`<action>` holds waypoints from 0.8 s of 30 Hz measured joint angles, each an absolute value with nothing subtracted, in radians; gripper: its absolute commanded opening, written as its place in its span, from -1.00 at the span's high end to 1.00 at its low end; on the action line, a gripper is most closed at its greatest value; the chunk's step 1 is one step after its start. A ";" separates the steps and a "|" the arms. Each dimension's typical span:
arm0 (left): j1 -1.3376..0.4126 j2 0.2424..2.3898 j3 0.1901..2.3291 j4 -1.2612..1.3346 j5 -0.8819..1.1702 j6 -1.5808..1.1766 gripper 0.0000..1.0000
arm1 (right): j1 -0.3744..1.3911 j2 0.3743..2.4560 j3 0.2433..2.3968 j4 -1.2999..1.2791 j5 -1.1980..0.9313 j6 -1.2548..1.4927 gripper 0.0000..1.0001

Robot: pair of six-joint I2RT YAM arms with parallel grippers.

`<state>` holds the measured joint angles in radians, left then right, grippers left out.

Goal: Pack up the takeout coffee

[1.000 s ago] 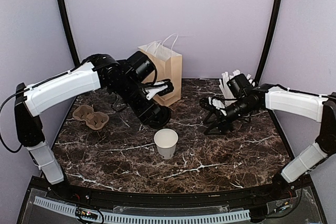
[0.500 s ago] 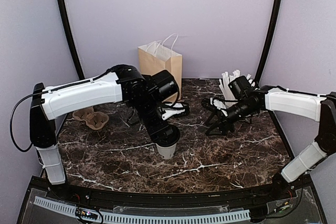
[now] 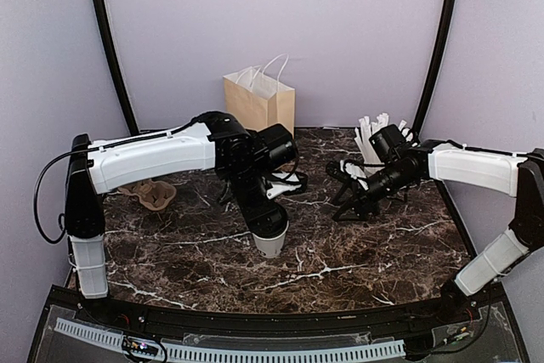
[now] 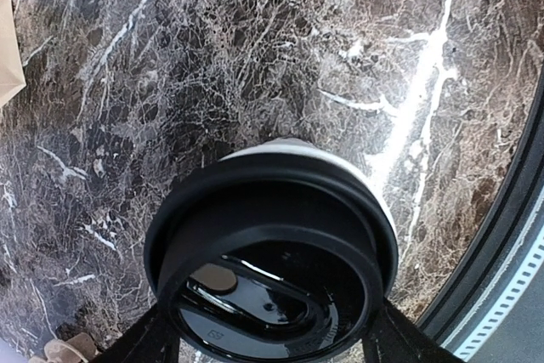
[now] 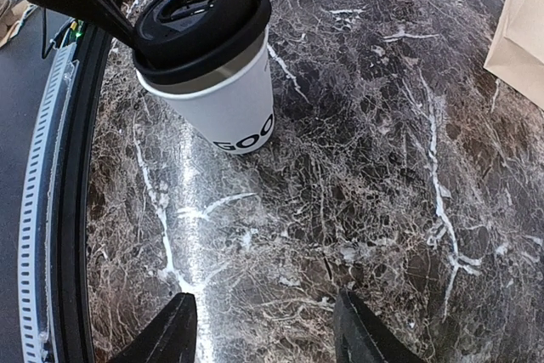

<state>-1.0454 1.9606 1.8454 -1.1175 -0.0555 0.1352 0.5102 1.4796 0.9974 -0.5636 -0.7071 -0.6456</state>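
Left hand point(image 4: 272, 325) is clamped on the black lid point(image 5: 200, 19), which sits a bit crooked on the white cup point(image 5: 234, 104) mid-surface point(image 5: 382, 176). Your right hand point(image 5: 263, 329) hangs empty, fingers apart. Lidding's nearly there I'd say; the move into the paper bag point(image 3: 259, 104) isn't started.
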 measured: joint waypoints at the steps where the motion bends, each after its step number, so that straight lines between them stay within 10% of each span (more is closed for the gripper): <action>1: -1.045 1.969 1.845 -1.118 -0.057 0.136 -0.47 | 0.510 1.480 0.997 -0.564 -0.707 -0.646 -0.12; 24: -1.045 1.992 1.882 -1.125 -0.038 0.146 -0.52 | 0.510 1.495 0.995 -0.566 -0.729 -0.646 -0.11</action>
<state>-1.0454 1.9919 1.8824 -1.1248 -0.0380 0.1459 0.5102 1.4948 0.9955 -0.5655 -0.7288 -0.6460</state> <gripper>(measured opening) 0.762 0.556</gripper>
